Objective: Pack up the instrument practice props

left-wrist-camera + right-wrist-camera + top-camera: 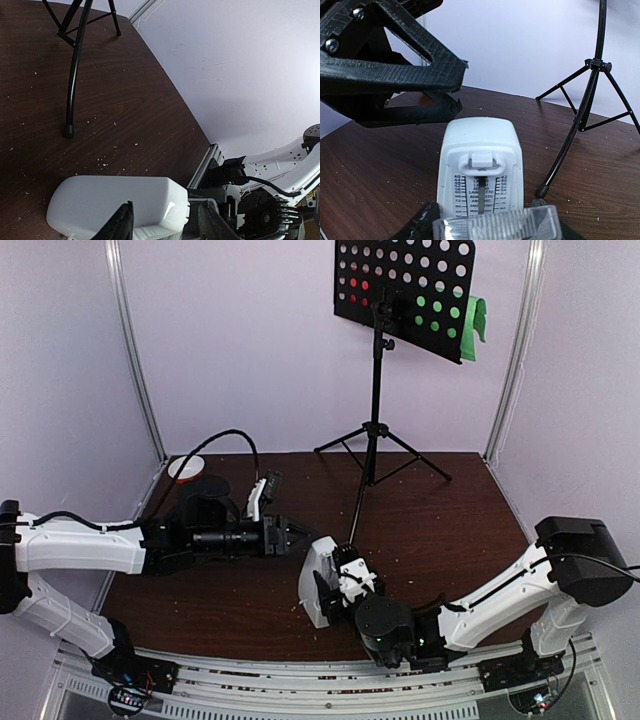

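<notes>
Progress: early, by my reading. The music stand (pixel 377 390) is fully erected at the back of the desk (pixel 450 510), tripod legs spread. Its perforated panel (pixel 405 285) carries the red page (pixel 358 285) and the green page (pixel 470 325), both showing through the holes, with the green one sticking out past the right edge. Neither page is taken down, the stand is not folded, and no case or box for the set is in view. Of the 3 kinds of prop, only the metronome (pixel 318 585) is being worked. It sits at the near middle of the desk, between the 2 arms, close to the stand's nearest leg tip but apart from it. In the right wrist view it looks upright, with its tempo scale and pendulum bare because the clear cover (pixel 495 224) is off the face. That cover lies low in front of the face, across the right gripper (pixel 348 582). Its jaws are about half spread and appear to pinch the cover by its 2 sides. The left gripper (pixel 300 536) reaches in from the left at the metronome's top. Its jaws are partly spread and straddle one end of the white body in the left wrist view, but I cannot tell whether either finger touches it. Left to do, as a judgement: refit the cover, take down the 2 pages, and collapse the stand. A bowl (pixel 186 467) sits at the far left corner, well apart from the work.
</notes>
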